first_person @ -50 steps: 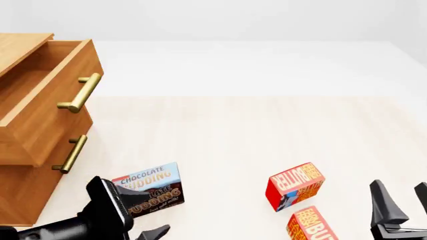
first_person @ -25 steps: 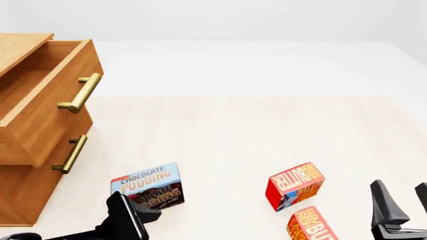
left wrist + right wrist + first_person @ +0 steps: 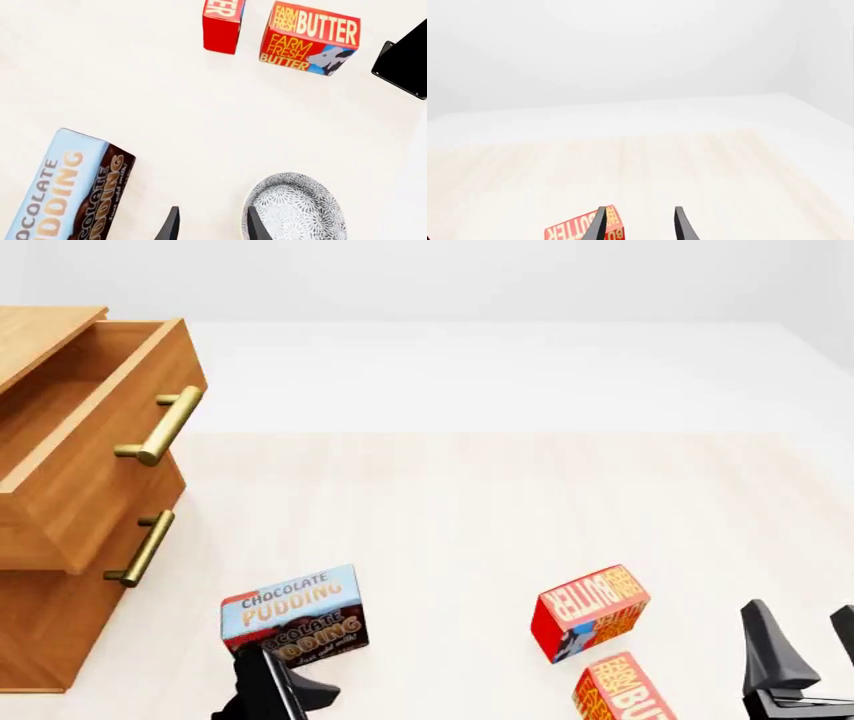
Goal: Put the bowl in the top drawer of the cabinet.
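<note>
The left pincer (image 3: 208, 227) is open and empty, one fingertip (image 3: 257, 227) just beside the bowl (image 3: 297, 210) on the bench (image 3: 167, 100). Closing off-centre could skid the rim away, or nudge the chocolate pudding box (image 3: 70, 190). The top drawer (image 3: 94, 430) stands open.
</note>
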